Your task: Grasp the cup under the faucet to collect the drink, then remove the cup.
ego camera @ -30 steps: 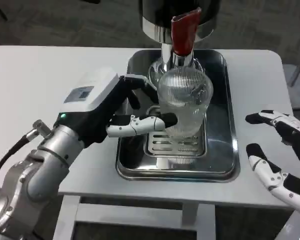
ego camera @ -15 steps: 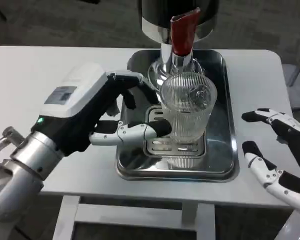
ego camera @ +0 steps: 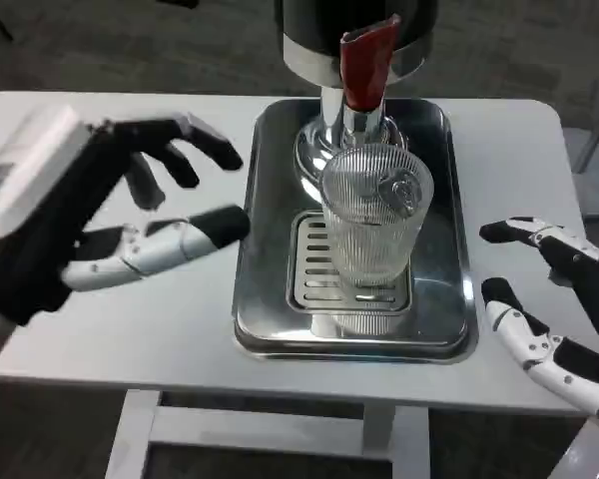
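Your cup [ego camera: 373, 218] is a clear glass tumbler with fine vertical ribbing all round its wall, wider at the mouth than at the base. It stands upright on the slotted drip grate [ego camera: 347, 282] in the middle of the steel tray [ego camera: 447, 299], directly below the faucet [ego camera: 365, 62] with its red lever. Through the rim you can see a bright reflection on the far inner wall; whether any drink is inside cannot be told from the glass. The tray sits toward the far edge of the white table [ego camera: 100, 319], reaching most of the way to the near edge, and the dispenser's chrome column [ego camera: 339, 120] rises from the tray's far end.

Your left hand [ego camera: 90, 225] hangs over the left part of the table, beside the tray's left rim, with its fingers [ego camera: 195, 140] spread apart and nothing in them; it is clear of the cup. Your right hand [ego camera: 549, 309] is at the table's right near corner, just beside the tray's right rim, fingers apart and holding nothing.
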`<action>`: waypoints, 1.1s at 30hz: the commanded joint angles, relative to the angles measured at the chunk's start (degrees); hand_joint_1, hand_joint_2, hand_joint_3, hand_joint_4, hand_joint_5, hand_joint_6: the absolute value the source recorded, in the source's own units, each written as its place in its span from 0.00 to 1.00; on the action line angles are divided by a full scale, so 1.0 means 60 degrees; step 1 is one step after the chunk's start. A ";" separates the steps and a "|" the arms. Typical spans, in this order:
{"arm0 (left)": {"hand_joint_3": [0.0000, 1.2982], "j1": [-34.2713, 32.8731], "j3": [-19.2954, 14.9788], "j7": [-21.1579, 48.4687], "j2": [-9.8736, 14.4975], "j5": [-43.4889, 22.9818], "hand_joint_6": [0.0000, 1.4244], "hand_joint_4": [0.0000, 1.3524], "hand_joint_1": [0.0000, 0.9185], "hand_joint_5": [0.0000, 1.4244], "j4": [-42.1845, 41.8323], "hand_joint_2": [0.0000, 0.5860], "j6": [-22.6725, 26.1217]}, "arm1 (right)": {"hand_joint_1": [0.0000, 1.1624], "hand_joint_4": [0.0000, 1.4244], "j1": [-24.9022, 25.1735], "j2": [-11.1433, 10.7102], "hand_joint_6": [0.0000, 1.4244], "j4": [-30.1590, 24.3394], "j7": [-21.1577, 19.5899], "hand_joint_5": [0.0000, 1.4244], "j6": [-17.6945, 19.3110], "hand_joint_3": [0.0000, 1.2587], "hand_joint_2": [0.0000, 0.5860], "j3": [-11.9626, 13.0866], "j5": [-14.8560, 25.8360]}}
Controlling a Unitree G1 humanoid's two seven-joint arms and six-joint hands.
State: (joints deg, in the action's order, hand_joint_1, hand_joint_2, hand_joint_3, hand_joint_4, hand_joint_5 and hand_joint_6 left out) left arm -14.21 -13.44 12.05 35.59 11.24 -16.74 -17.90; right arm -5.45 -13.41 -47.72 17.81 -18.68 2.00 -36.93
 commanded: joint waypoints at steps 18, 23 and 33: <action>0.19 -0.4764 -0.0101 0.2723 0.0389 -0.5881 0.27 0.15 0.00 0.21 0.0322 0.12 0.2921 | 0.39 0.11 -0.0284 0.0125 0.16 -0.0373 -0.0214 0.06 -0.0055 0.22 0.84 0.0118 0.0130; 0.19 -0.5496 0.0122 0.2847 0.0100 -0.6087 0.27 0.15 0.00 0.21 0.0792 0.11 0.3342 | 0.39 0.11 -0.0256 0.0142 0.16 -0.0358 -0.0233 0.06 -0.0066 0.22 0.84 0.0120 0.0159; 0.18 -0.5947 0.0821 0.3608 -0.0256 -0.5840 0.26 0.15 0.00 0.21 0.2022 0.10 0.3830 | 0.39 0.11 -0.0250 0.0198 0.16 -0.0356 -0.0260 0.07 -0.0073 0.22 0.84 0.0129 0.0128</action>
State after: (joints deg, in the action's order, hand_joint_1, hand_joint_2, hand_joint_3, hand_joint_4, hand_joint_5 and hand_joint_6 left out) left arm -49.71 -9.57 32.05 34.53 -24.25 -5.94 4.61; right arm -6.44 -12.31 -49.30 16.89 -19.11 2.61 -36.48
